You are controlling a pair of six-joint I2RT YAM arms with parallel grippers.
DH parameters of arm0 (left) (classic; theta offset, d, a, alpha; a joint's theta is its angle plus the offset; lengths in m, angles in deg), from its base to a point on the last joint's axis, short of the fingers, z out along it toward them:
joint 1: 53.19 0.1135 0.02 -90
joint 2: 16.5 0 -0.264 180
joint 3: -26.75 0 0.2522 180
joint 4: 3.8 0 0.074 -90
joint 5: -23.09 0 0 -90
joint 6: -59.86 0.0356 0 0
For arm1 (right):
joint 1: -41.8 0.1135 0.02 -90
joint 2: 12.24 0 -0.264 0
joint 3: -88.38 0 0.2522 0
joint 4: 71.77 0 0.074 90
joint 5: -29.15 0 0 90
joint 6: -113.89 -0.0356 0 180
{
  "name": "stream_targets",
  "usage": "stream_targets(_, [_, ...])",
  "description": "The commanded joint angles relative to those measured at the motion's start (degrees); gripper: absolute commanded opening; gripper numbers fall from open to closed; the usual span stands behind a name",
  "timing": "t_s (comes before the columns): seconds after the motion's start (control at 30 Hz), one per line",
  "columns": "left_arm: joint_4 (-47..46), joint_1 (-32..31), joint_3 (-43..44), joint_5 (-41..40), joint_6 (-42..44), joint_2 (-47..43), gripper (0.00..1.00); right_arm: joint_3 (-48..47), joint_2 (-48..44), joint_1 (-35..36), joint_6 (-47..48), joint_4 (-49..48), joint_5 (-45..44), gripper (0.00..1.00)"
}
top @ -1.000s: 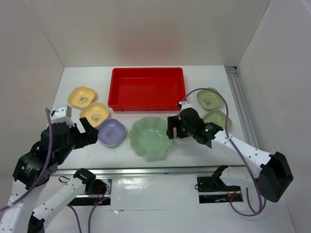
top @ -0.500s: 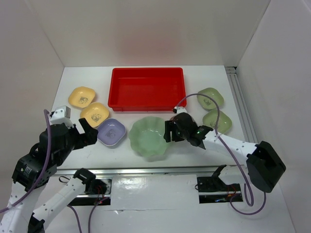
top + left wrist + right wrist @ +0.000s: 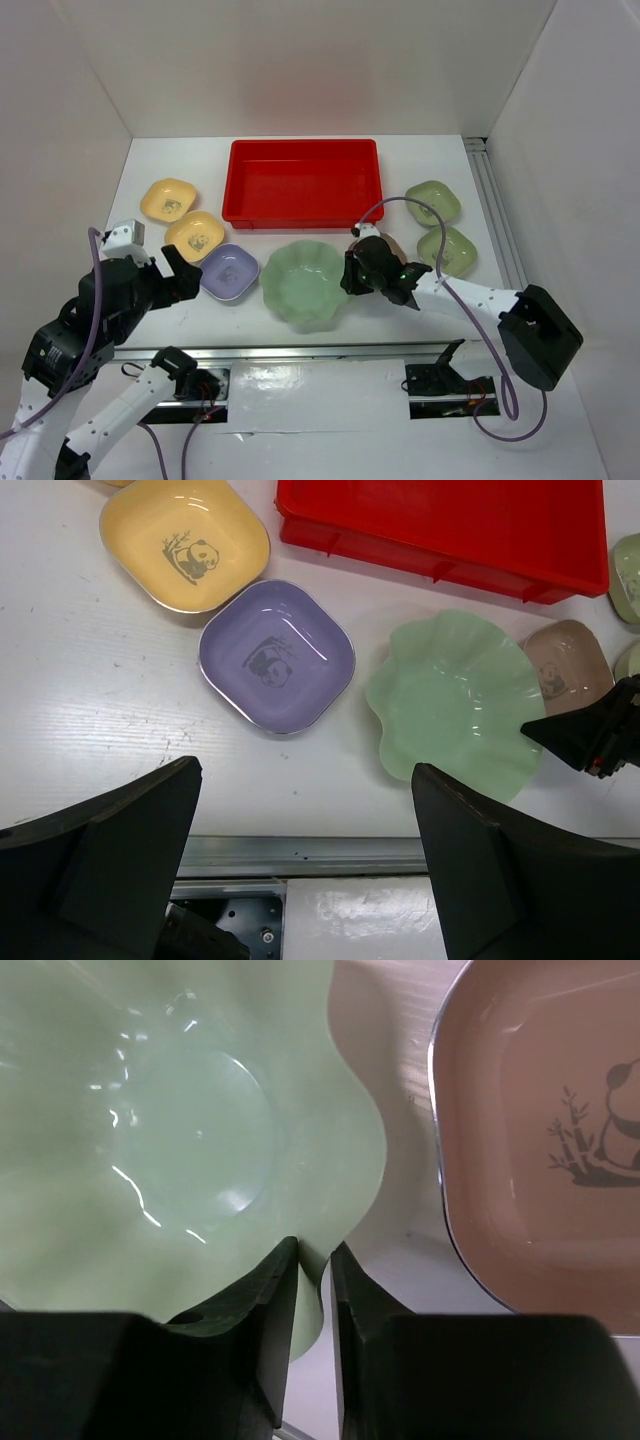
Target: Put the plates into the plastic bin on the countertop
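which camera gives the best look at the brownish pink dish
Left wrist: the brownish-pink dish shows nearly whole, beside the green scalloped dish. Right wrist shows it closer, panda print sharp, but cropped at the frame edge. Top external hides nearly all of it under the right arm.

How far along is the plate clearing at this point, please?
Done: nothing; the red bin is empty. In hand: the right gripper pinches the rim of the scalloped green dish; the left gripper hangs open. Left: that dish, two yellow dishes, the lavender dish, the brownish-pink dish and two olive dishes, all on the countertop.
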Motion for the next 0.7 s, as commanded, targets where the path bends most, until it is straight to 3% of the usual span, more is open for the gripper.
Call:
stream_targets(0.0, [-2.2, -0.7, -0.1, -1.0, -0.5, -1.0, 1.00, 0.3, 0.5, 1.2, -0.6, -3.3, -1.0, 0.25])
stream_targets(0.13, [-2.2, -0.7, -0.1, -1.5, -0.5, -1.5, 1.00, 0.8, 1.1, 1.2, -1.6, -2.7, -1.6, 0.15])
stream_targets(0.23, [-2.2, -0.7, -0.1, -1.5, -0.5, -1.5, 1.00, 0.9, 0.5, 1.8, -2.2, -1.3, -2.7, 0.00])
stream_targets(0.3, [-2.2, -1.3, -0.1, -1.5, -0.5, -1.5, 1.00, 0.3, -1.6, 2.4, -2.2, 0.1, -3.5, 0.00])
stream_targets(0.5, [-1.7, -1.3, -0.1, -1.5, -0.5, -2.1, 1.00, -7.4, -10.5, 9.0, -6.6, 17.3, -13.1, 0.00])
stream_targets(0.67, [-1.7, -1.3, 0.4, -1.5, -0.5, -0.8, 1.00, -11.8, -18.4, 10.9, -7.1, 24.0, -9.4, 0.00])
